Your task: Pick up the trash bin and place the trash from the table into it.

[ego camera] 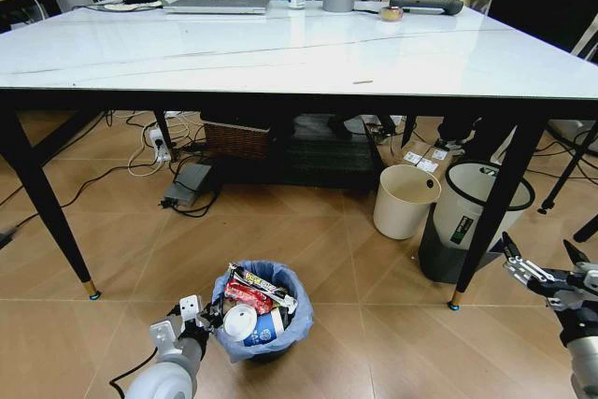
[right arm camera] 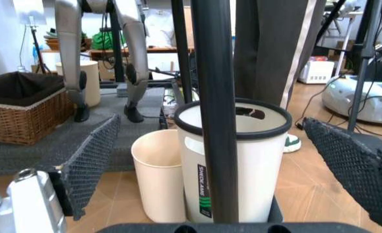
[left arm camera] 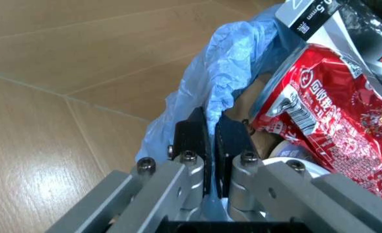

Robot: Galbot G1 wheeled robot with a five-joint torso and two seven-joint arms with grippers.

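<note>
The bin [ego camera: 262, 315] is small, round and dark, lined with a thin light-blue bag [left arm camera: 233, 58] that puffs out over its rim. It stands on the wood floor [ego camera: 308, 249] in front of the table [ego camera: 280, 49]. It is packed with trash [ego camera: 252, 301]: a red snack wrapper [left arm camera: 337, 116], a black-and-yellow wrapper, a white round lid [ego camera: 239, 321] and a white-and-blue cup. The left gripper [ego camera: 192, 317] is at the bin's left rim, its black pads [left arm camera: 192, 138] pressed together on a fold of the bag. The right gripper [ego camera: 542, 259] hangs spread wide beside the table's front right leg [ego camera: 491, 221], near the grey-white bin [right arm camera: 239, 160] and the cream bin [right arm camera: 157, 174].
</note>
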